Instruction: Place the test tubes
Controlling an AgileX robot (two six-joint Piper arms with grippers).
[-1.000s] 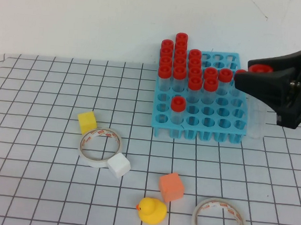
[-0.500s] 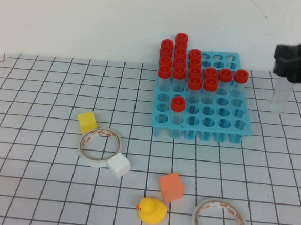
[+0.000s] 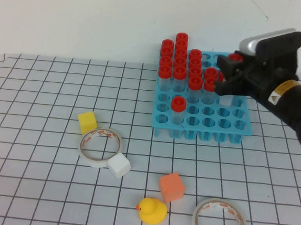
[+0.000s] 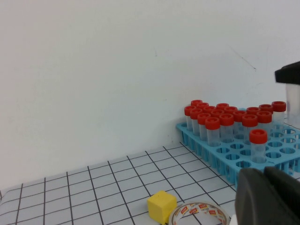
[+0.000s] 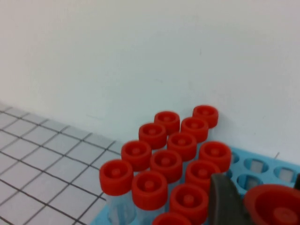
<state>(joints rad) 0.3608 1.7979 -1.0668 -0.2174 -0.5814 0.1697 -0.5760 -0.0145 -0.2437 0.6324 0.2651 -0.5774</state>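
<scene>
- We see the right end effector point(image 3: 231, 72) above the right-hand part of the blue rack point(image 3: 202, 128), toward the far side of the bench point(image 3: 29, 175).
- It is clamped on a test tube point(image 3: 234, 57) just below the red cap, with the tube upright over the rack. From here we cannot tell whether its lower end has entered a hole.
- In the right wrist view that cap point(image 5: 274, 206) sits right beside a dark finger point(image 5: 225, 201), with the rows of capped tubes beyond it.
- The left end effector point(image 4: 264, 176) appears only in its own wrist view, closed. It hangs low over the bench on the left, well apart from the rack.
- The rack holds a block of red-capped tubes point(image 3: 180, 60) filling its far left portion and stepping down toward the right.
- One lone tube point(image 3: 177, 109) stands upright nearer the front, apart from that block, with open holes around it.
- A yellow cube point(image 3: 87, 121) lies left of the rack, just beside a tape roll point(image 3: 100, 147).
- A white cube point(image 3: 118, 165) touches that roll's near right edge.
- An orange cube point(image 3: 171, 187) sits nearer to us, with a rubber duck point(image 3: 151, 211) just beside it.
- A second tape roll point(image 3: 219, 221) lies at the bench's near edge, right of the duck.
</scene>
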